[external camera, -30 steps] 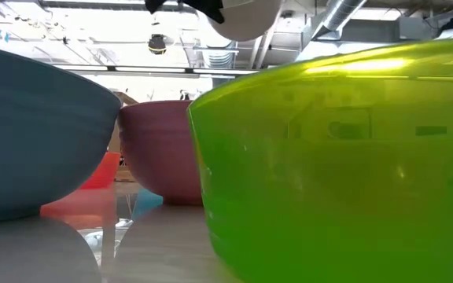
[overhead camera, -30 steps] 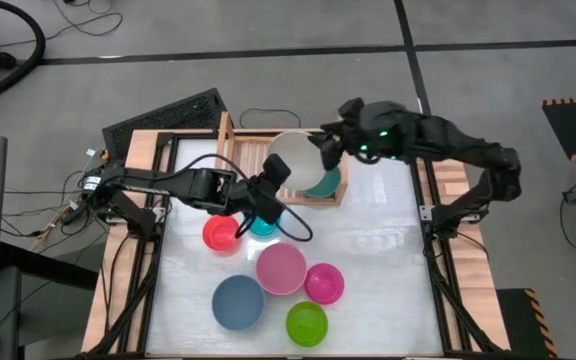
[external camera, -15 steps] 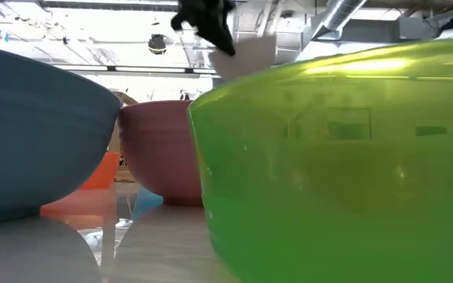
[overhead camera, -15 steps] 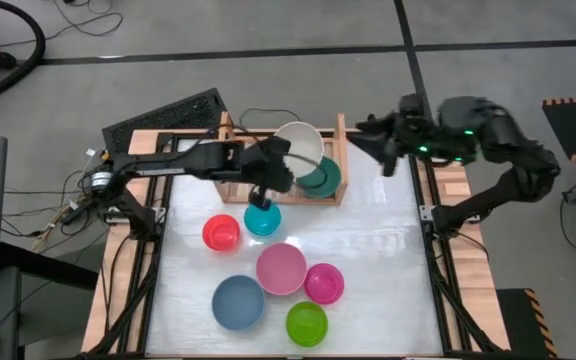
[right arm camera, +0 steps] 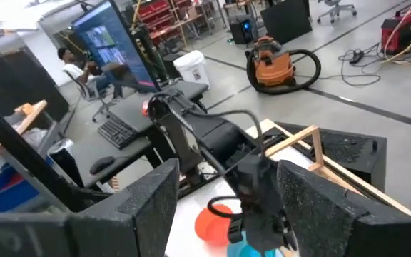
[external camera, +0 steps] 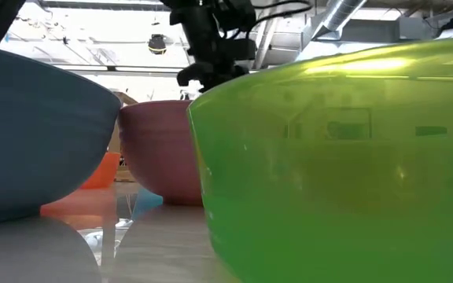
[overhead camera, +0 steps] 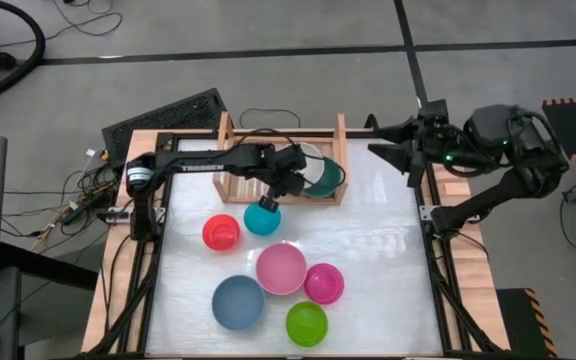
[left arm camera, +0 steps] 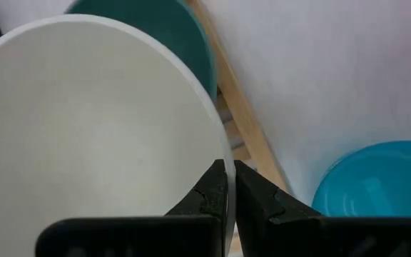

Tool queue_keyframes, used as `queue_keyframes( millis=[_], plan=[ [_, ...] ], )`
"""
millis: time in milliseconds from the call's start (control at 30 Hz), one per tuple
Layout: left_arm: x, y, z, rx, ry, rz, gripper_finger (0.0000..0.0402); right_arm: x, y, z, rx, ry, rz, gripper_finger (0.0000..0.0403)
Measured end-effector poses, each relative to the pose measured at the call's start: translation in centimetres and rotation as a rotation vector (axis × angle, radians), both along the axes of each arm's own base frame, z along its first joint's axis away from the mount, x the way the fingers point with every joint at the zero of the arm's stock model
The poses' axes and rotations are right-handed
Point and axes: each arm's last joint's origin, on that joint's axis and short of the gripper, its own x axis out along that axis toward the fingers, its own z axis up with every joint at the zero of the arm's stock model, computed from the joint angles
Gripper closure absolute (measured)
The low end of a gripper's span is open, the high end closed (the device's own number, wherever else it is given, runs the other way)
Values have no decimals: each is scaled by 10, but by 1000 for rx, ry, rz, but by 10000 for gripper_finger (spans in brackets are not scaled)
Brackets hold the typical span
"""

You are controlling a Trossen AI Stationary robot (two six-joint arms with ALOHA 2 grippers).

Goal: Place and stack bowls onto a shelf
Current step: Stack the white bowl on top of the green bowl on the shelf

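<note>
My left gripper (overhead camera: 290, 178) is shut on the cream-white bowl (overhead camera: 310, 153) over the wooden shelf (overhead camera: 230, 135) at the table's far side. Next to it, a dark green bowl (overhead camera: 323, 180) sits in the shelf's right end. On the table lie the teal bowl (overhead camera: 262, 216), red-orange bowl (overhead camera: 221, 232), pink bowl (overhead camera: 281, 268), magenta bowl (overhead camera: 324, 283), blue bowl (overhead camera: 238, 302) and lime green bowl (overhead camera: 306, 323). My right gripper (overhead camera: 383, 140) is open and empty at the table's far right. My left gripper pinches the white bowl's rim (left arm camera: 225, 158), one finger (left arm camera: 209, 189) inside the bowl and one outside. The bowl is tilted, its hollow toward the wrist, partly in front of the dark green bowl (left arm camera: 170, 21). Whether it rests on the shelf cannot be told.
The shelf's near wall (left arm camera: 242, 125) runs between the white bowl and the teal bowl (left arm camera: 377, 189). In the low view the lime green bowl (external camera: 344, 157) and the blue bowl (external camera: 30, 134) fill the foreground. A person sits at a desk (right arm camera: 73, 64) in the room beyond.
My left gripper has lowered the white bowl over the shelf. My right gripper, which stood at the bowl's right side a second ago, has drawn back toward the table's right edge.
</note>
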Motion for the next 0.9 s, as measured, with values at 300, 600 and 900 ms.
queue_keyframes(
  millis=[300, 600, 900],
  plan=[
    [6, 16, 14, 15, -68, -23, 401, 3, 0, -3, -5, 32, 0, 138],
    [27, 20, 5, -30, -53, -44, 401, 0, 2, -7, -12, 75, 13, 138],
    [53, 19, 0, -50, -64, -71, 401, -1, 6, -9, -18, 97, 42, 138]
  ],
)
